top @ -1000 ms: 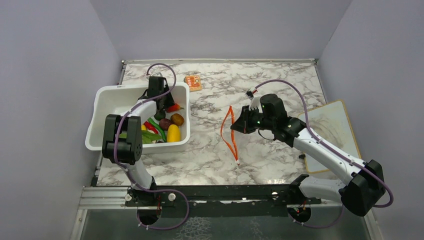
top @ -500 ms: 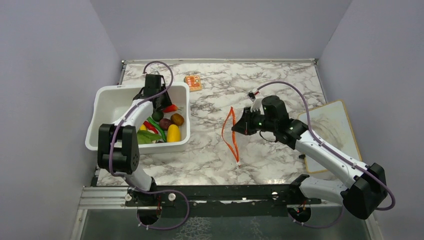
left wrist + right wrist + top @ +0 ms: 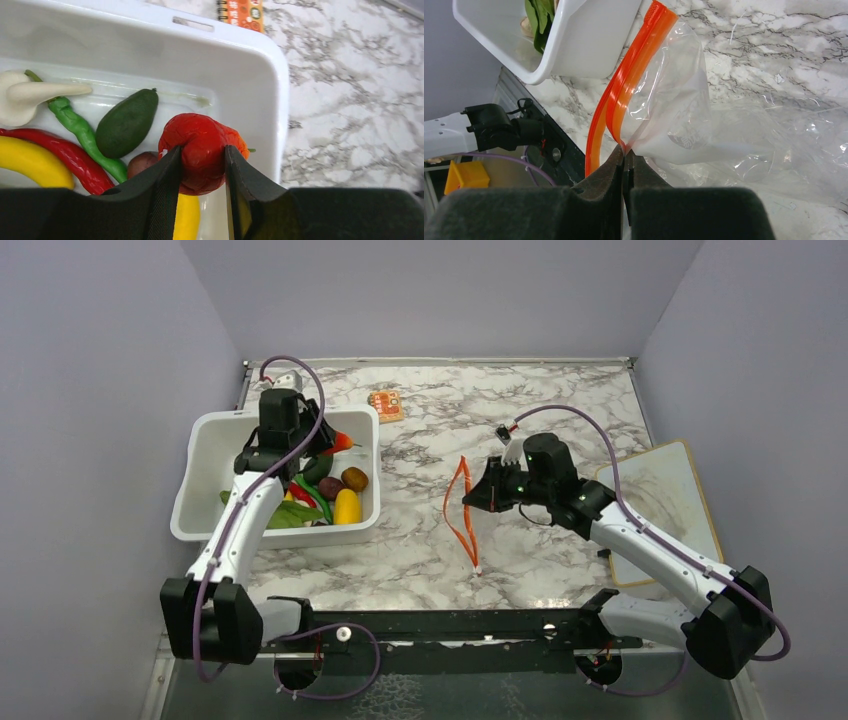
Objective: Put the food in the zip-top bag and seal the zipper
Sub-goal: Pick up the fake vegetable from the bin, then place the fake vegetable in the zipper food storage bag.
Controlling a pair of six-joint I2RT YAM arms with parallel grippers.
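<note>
Left tool (image 3: pixel 201 154) clamps a red food piece (image 3: pixel 197 132), white tub (image 3: pixel 250 65) beneath it; right tool (image 3: pixel 625 159) is pinched tight on the zip-top bag (image 3: pixel 674 115) at its mouth.

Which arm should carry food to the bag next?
Left. The left pincer grips the red toy food over the white tub. The right pincer pinches the zip-top bag by the zipper, propping its mouth open.
</note>
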